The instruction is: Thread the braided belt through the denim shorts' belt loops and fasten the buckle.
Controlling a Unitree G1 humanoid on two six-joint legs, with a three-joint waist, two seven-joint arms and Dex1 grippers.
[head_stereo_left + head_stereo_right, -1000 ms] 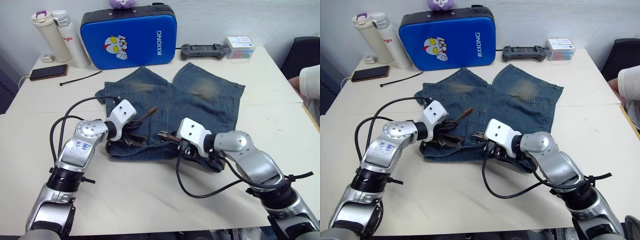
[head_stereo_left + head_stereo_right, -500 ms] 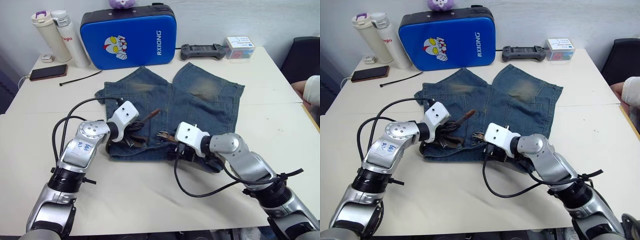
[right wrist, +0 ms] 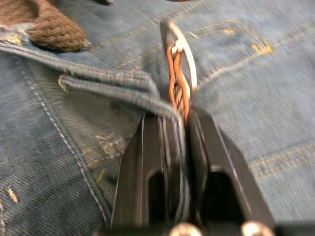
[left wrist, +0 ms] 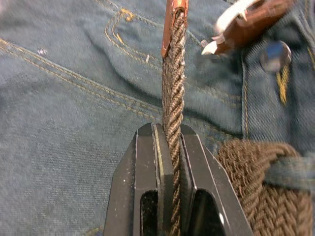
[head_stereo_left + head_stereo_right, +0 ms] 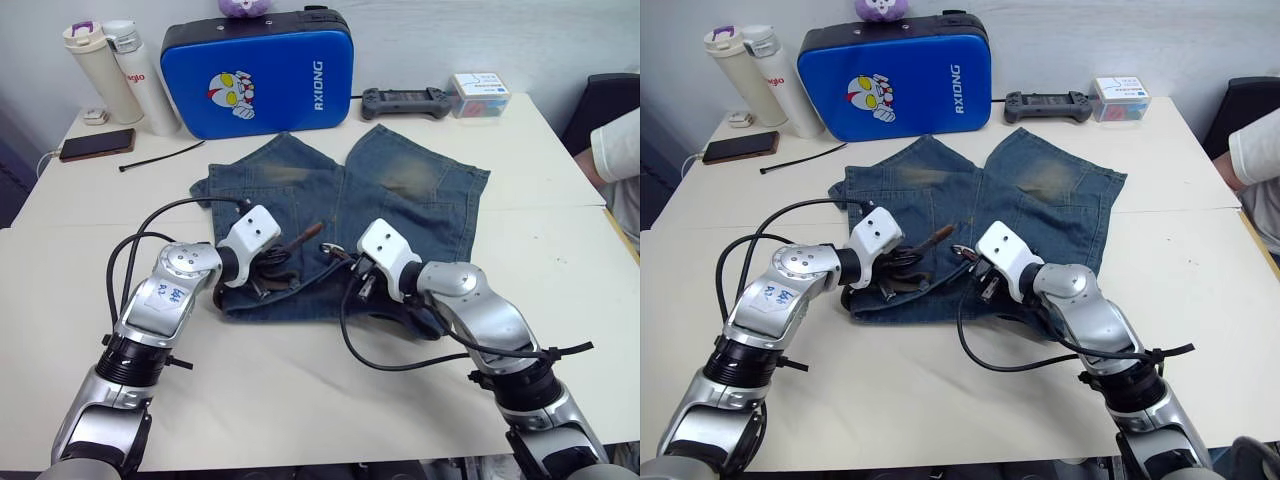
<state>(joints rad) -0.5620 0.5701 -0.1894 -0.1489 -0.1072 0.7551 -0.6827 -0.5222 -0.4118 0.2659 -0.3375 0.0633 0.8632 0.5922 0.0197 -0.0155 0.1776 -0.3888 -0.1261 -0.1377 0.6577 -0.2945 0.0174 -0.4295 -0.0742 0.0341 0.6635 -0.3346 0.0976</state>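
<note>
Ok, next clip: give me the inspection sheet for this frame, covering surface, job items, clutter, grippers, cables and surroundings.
Surface: white table, bare in front of the robot.
Job's things: denim shorts lie flat mid-table; braided belt runs along the waistband, one tan end sticking up; buckle unfastened.
Clutter: blue case, two bottles, phone, game controller, small box, black cable tie, all at the far edge.
Grippers: left gripper shut on the braided belt; right gripper shut on the belt's buckle end, pinching a denim fold too.
Cables: black arm cables loop onto the table.
Surroundings: a person's sleeve at the right edge.
</note>
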